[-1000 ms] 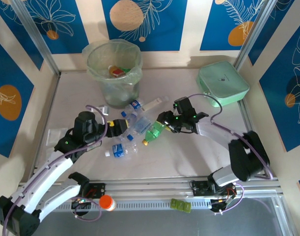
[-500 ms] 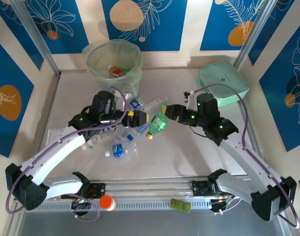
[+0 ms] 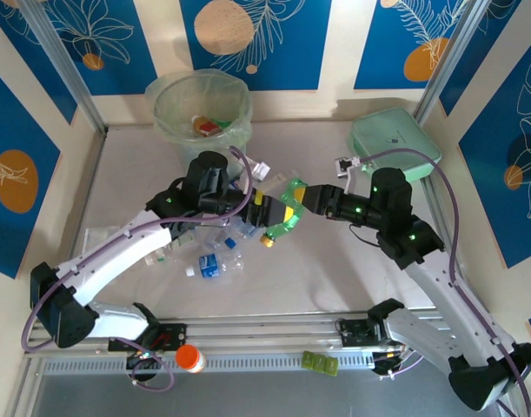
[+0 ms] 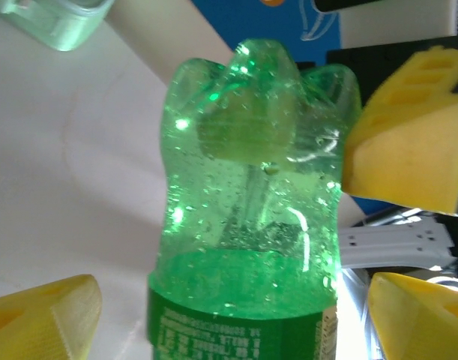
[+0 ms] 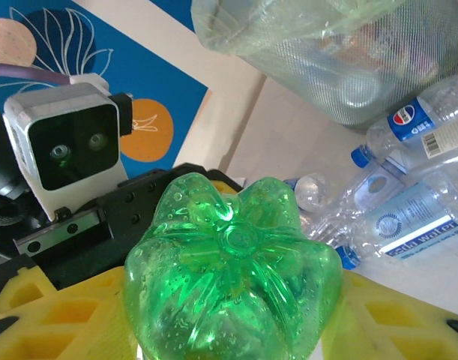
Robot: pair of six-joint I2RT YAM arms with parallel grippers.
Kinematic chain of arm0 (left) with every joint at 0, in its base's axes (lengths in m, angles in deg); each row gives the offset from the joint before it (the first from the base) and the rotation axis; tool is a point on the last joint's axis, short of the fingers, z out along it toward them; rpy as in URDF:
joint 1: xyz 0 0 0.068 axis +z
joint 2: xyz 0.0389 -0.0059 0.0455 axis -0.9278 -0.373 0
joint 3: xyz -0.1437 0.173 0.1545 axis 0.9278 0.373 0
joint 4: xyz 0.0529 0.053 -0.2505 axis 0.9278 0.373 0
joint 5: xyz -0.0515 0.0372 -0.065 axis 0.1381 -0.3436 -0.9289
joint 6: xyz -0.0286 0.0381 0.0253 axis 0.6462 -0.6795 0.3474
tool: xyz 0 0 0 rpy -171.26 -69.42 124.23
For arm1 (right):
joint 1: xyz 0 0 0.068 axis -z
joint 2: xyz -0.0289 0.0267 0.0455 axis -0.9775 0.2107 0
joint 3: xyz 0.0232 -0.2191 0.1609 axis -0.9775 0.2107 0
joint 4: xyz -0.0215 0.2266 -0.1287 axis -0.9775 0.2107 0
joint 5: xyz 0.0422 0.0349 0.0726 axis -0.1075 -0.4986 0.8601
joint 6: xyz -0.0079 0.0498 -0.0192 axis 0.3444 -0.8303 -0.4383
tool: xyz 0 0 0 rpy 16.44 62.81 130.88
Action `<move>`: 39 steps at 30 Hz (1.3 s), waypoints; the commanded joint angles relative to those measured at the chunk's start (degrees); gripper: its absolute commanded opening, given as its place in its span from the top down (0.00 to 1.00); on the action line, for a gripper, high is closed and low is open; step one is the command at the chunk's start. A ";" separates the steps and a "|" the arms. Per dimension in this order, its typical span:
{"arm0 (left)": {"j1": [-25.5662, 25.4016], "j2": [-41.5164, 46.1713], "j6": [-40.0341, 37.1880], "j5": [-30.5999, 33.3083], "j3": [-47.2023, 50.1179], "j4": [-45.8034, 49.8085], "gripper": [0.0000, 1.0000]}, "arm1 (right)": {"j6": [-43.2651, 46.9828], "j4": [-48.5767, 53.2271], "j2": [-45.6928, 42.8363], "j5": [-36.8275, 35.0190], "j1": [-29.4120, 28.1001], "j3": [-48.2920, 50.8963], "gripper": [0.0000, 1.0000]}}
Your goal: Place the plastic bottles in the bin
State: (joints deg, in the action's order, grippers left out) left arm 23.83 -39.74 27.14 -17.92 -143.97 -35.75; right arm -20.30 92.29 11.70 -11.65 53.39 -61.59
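the table (image 3: 335, 278) is pale, and the tall translucent green bin (image 3: 180, 143) with its clear liner stands at 11 o'clock on it, a red-orange item lying inside. a flat mint-green case (image 3: 395, 143) sits at 2 o'clock. near the centre, at about 6 o'clock from the bin, a heap of clear bottles (image 3: 217, 248) with blue caps lies on the table.

just at 3 o'clock of that heap a green bottle (image 3: 282, 222) hangs above the table, tilted. the right gripper (image 3: 293, 201) pinches its base between yellow pads, while the left gripper (image 3: 269, 211) stands spread on either side of it, its pads clear of the plastic.

one clear bottle (image 5: 408, 120) carries the pepsi globe; another (image 5: 416, 225) has a blue label, its writing only partly legible. the green bottle's label has white print too small to read.
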 commanded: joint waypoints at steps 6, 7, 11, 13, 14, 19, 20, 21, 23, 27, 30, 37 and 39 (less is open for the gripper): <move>-3.13 -1.27 -0.72 -6.03 -3.16 -3.98 0.22 | -2.80 -3.22 -1.42 5.93 2.43 -0.17 0.45; -3.13 -1.32 -0.87 -5.99 -3.48 -3.98 0.26 | -2.82 -3.20 -1.49 6.00 2.47 -0.22 0.45; -3.31 -1.58 -1.81 -6.12 -4.88 -2.71 0.41 | -2.93 -3.13 -1.44 6.16 2.47 -0.31 0.45; -3.35 -1.72 -2.15 -6.14 -5.21 -2.47 0.46 | -2.94 -3.03 -1.57 5.94 2.47 -0.21 0.45; -3.32 -1.79 -2.27 -6.06 -5.42 -2.25 0.47 | -2.95 -2.96 -1.55 5.86 2.47 -0.21 0.45; -3.25 -1.37 -4.31 -4.06 -6.41 -0.17 0.50 | -0.73 0.33 -1.94 4.02 2.56 -2.14 0.28; -3.19 -1.27 -4.78 -3.49 -6.69 0.51 0.50 | 0.13 1.70 -2.10 3.10 2.64 -2.83 0.21; -2.97 -1.20 -5.28 -3.06 -7.08 1.08 0.50 | 0.81 2.82 -2.37 2.22 2.65 -3.34 0.14; -2.72 -1.16 -6.28 -2.15 -7.73 2.27 0.52 | 1.95 4.20 -3.18 0.80 2.83 -3.93 0.08; -0.43 -1.37 -6.29 -0.10 -8.18 3.40 0.58 | 3.26 7.11 -4.88 -3.08 3.13 -4.11 0.07; 3.35 -2.11 -5.22 0.59 -9.26 4.18 0.64 | 3.35 8.62 -6.05 -5.48 3.61 -3.48 0.07; 12.72 -6.72 -7.11 10.84 -19.65 10.58 0.70 | 4.23 10.92 -6.01 -7.29 4.41 -2.81 0.07; 15.69 -8.91 -5.81 16.01 -22.78 12.35 0.69 | 3.97 10.48 -5.95 -7.41 4.46 -2.20 0.07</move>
State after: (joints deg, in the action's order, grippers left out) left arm 36.66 -46.86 21.87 -10.36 -162.14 -27.33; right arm -17.37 101.71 5.82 -17.75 57.52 -64.28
